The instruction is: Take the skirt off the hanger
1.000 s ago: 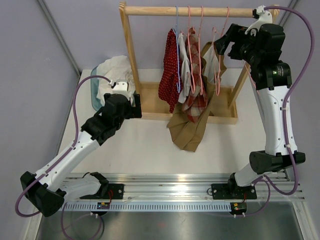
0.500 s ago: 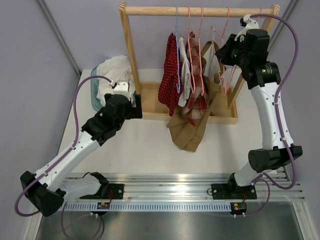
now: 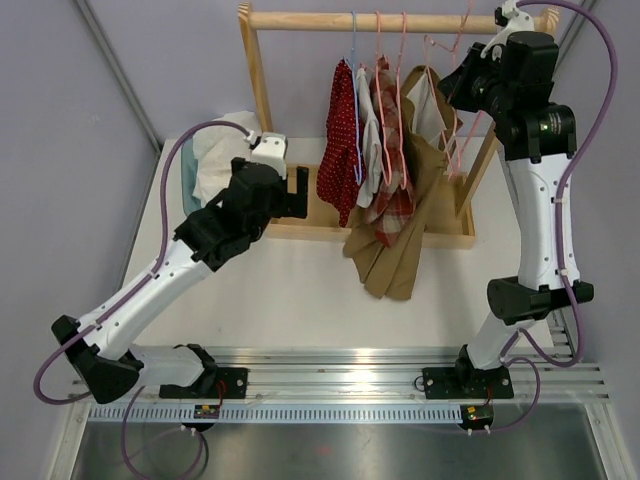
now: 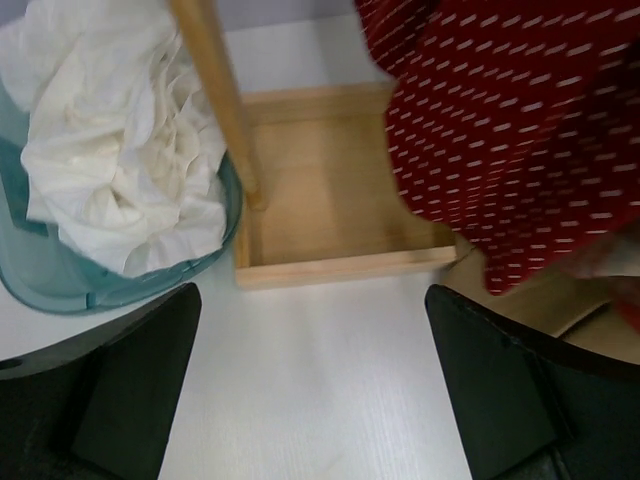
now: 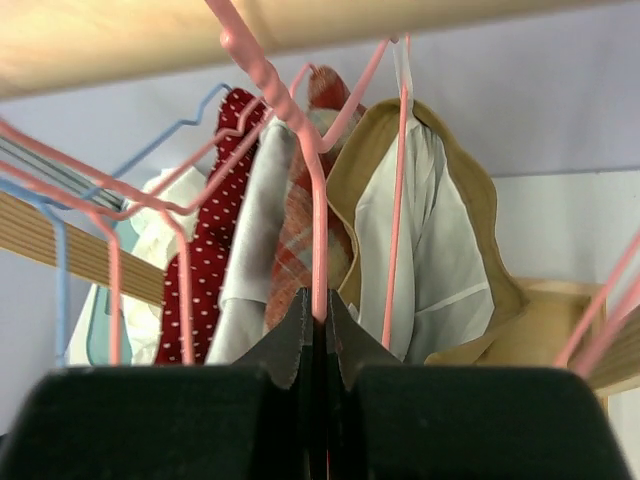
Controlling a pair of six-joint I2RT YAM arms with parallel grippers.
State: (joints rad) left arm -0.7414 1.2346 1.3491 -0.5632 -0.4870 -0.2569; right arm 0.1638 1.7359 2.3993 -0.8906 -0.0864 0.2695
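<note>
A tan skirt (image 3: 398, 255) with a pale lining (image 5: 430, 240) hangs on the wooden rack, its hem reaching the table. Pink hangers (image 3: 452, 95) hook over the rod (image 3: 400, 20). My right gripper (image 5: 320, 305) is up by the rod's right end, beside the skirt's top, shut on one thin pink hanger wire (image 5: 318, 230). I cannot tell whether that wire carries the skirt. My left gripper (image 4: 312, 370) hovers well above the table in front of the rack's left base. It is open and holds nothing.
A red polka-dot garment (image 3: 338, 160), a grey one and a plaid one (image 3: 395, 205) hang left of the skirt, with a blue hanger (image 5: 60, 250) among them. A teal basin (image 4: 40, 270) of white cloth (image 3: 220, 150) stands left of the rack post (image 4: 215, 90).
My right gripper has closed on the pink hanger wire. The skirt has shifted a little to the right. My left arm has moved up and right toward the rack base.
</note>
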